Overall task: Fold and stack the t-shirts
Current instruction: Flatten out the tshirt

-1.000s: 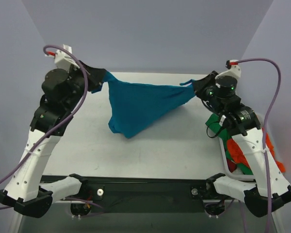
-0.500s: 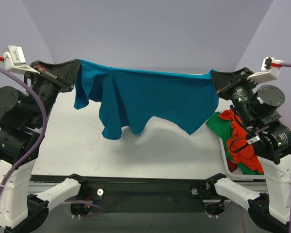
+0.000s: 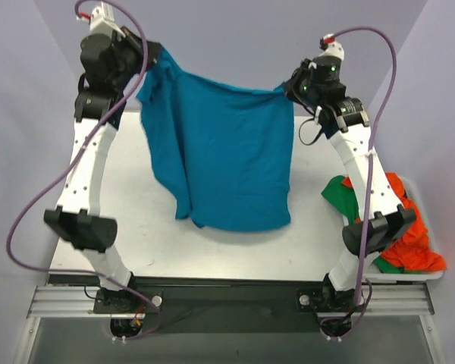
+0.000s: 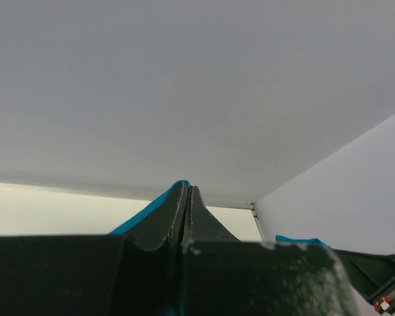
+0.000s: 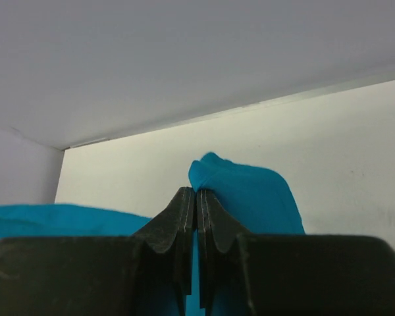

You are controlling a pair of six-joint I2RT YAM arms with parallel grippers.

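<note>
Teal-blue t-shirt [image 3: 231, 152], top view: hangs spread out in the air above the middle of the worktop [image 3: 129, 220], with the upper edge stretched between the two pincers and the lower hem loose over the front half. Shows a long crease down its left side. Cannot tell whether the hem touches the worktop. Left pincer [image 3: 153, 62]: raised at the far left, pressed together on the upper left corner of the cloth. Right pincer [image 3: 287, 87]: raised at the far right, pinching the upper right corner. Orange-red and green t-shirts [image 3: 406, 235]: lie in a crumpled heap at the right edge of the worktop, beside the right arm, apart from the hanging one.

Left wrist view. Left pincer [image 4: 186, 192]: both fingers tight against each other, no gap between the tips. Teal-blue t-shirt [image 4: 148, 214]: comes out as a thin strip at the tips and along the left finger, with one more small patch at the lower right.

Right wrist view. Right pincer [image 5: 196, 194]: fingers almost closed, with the cloth pinched between them. Teal-blue t-shirt [image 5: 250, 197]: bulges out in a bunch just above and to the right of the tips, and stretches away at the lower left as a flat band.
</note>
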